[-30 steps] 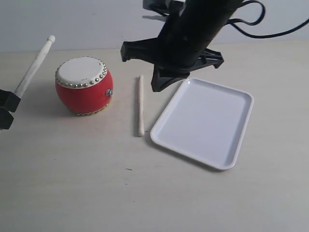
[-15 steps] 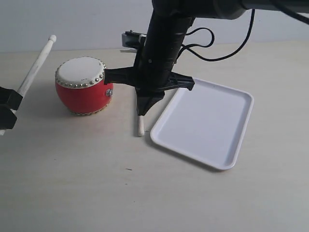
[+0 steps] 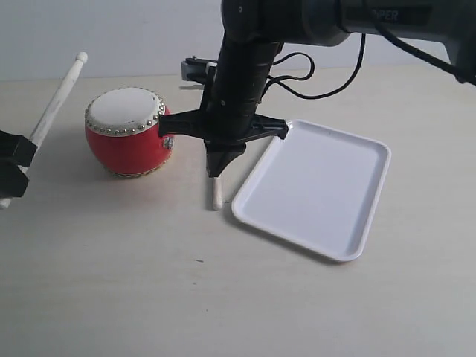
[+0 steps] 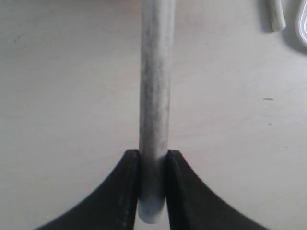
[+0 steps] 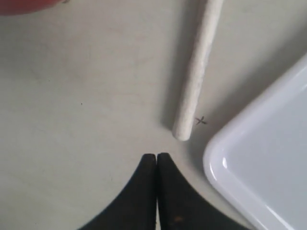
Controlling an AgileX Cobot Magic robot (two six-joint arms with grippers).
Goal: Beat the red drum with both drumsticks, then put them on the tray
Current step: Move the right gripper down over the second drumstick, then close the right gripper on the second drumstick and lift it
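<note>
I seem to be working at a robotics lab bench. It is a bare, pale table (image 3: 111, 297) set against a plain light wall (image 3: 111, 30), and a black cable (image 3: 327, 94) loops off my dark arm (image 3: 245, 74). Only a few props lie out on it: a toy drum (image 3: 128, 141), a wooden stick (image 3: 216, 195) and a white tray (image 3: 320, 186).

Grips a drumstick (image 4: 156, 72) in the left gripper (image 4: 153, 159) at the worktop's (image 3: 111, 282) left edge. Points the right gripper (image 5: 156, 160) downward near the middle, toward the far edge, jaws pressed together, empty.
</note>
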